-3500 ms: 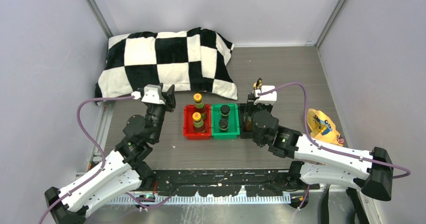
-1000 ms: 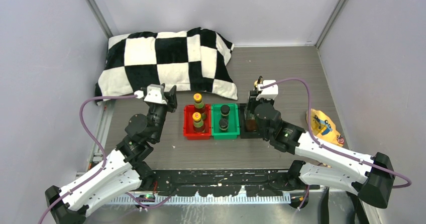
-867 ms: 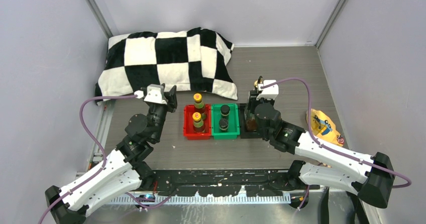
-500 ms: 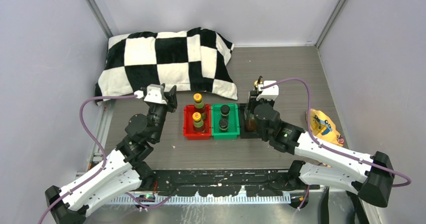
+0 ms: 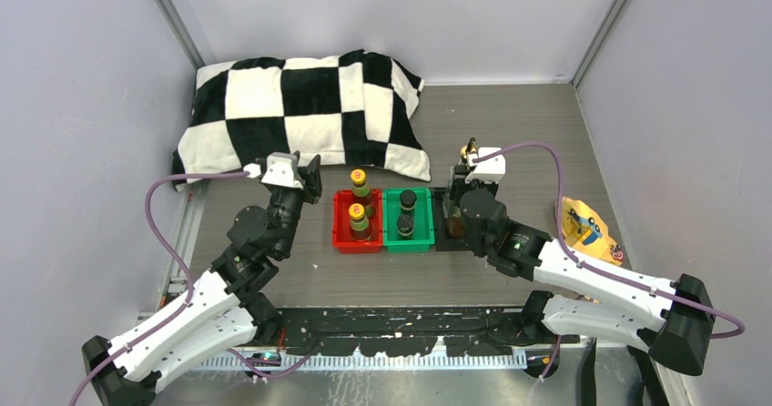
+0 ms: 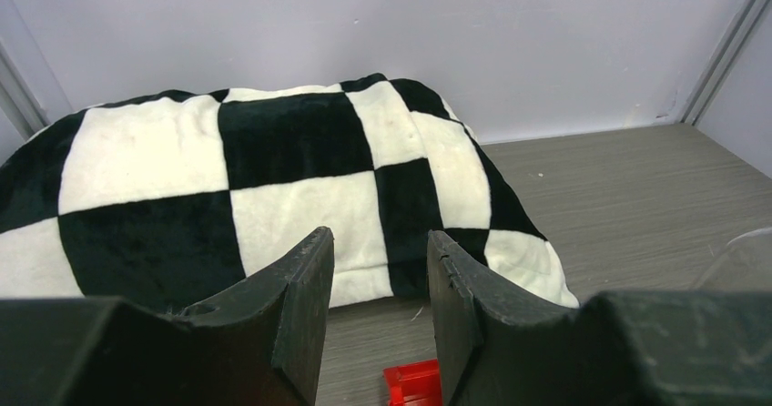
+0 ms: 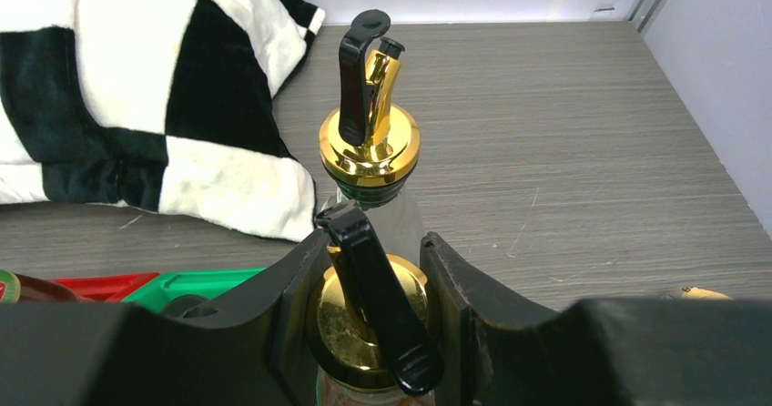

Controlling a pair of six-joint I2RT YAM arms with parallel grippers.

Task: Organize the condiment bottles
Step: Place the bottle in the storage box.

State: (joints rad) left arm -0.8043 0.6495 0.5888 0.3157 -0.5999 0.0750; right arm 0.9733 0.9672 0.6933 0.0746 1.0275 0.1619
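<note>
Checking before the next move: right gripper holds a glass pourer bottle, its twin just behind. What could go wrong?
1. The right gripper grips the near glass bottle at its gold pourer top, not the body; it may tilt or slip.
2. The far glass bottle stands close behind; a forward nudge could topple it.
3. The arm hides most of the black tray from above, so placement is hard to check.
</note>
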